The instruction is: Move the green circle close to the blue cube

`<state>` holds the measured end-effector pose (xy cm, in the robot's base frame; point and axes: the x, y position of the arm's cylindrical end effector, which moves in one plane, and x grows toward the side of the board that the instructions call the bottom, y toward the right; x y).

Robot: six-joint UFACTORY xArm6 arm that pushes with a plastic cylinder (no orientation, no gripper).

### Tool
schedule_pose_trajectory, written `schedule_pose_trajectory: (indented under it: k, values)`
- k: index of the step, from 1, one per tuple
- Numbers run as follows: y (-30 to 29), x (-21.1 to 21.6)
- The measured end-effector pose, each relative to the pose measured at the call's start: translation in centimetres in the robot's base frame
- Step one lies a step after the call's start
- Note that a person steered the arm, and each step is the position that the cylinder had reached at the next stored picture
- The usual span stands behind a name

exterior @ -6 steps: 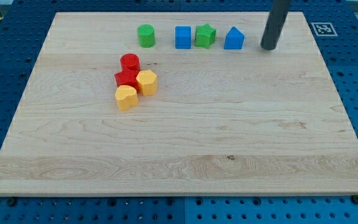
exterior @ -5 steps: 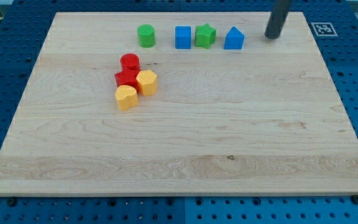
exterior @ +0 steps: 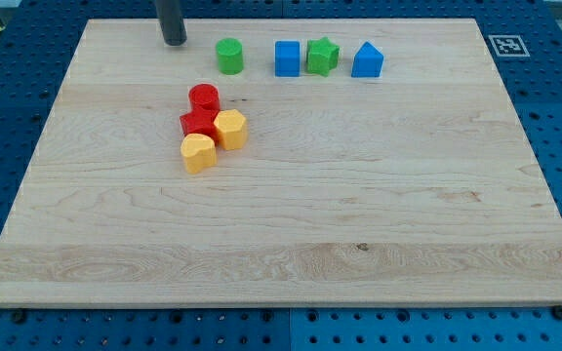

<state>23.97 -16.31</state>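
The green circle (exterior: 229,56) stands near the view's top, left of centre. The blue cube (exterior: 287,58) sits to its right with a gap between them. My tip (exterior: 174,42) rests on the board to the left of the green circle and a little higher in the view, apart from it.
A green star block (exterior: 323,56) sits just right of the blue cube with a small gap, and a blue house-shaped block (exterior: 367,61) lies right of that. A cluster of a red cylinder (exterior: 204,97), a red block (exterior: 197,123) and two yellow blocks (exterior: 230,128) (exterior: 198,152) lies lower left. A marker tag (exterior: 505,45) sits at the top right corner.
My tip has crossed from the board's top right, beside the blue house-shaped block, to the top left beside the green circle. No block has moved.
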Motion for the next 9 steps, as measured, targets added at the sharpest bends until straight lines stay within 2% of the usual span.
schedule_pose_trajectory:
  k: [2, 5, 9]
  values:
    - [0.7, 3.3]
    - [5.4, 3.5]
    - [6.4, 3.5]
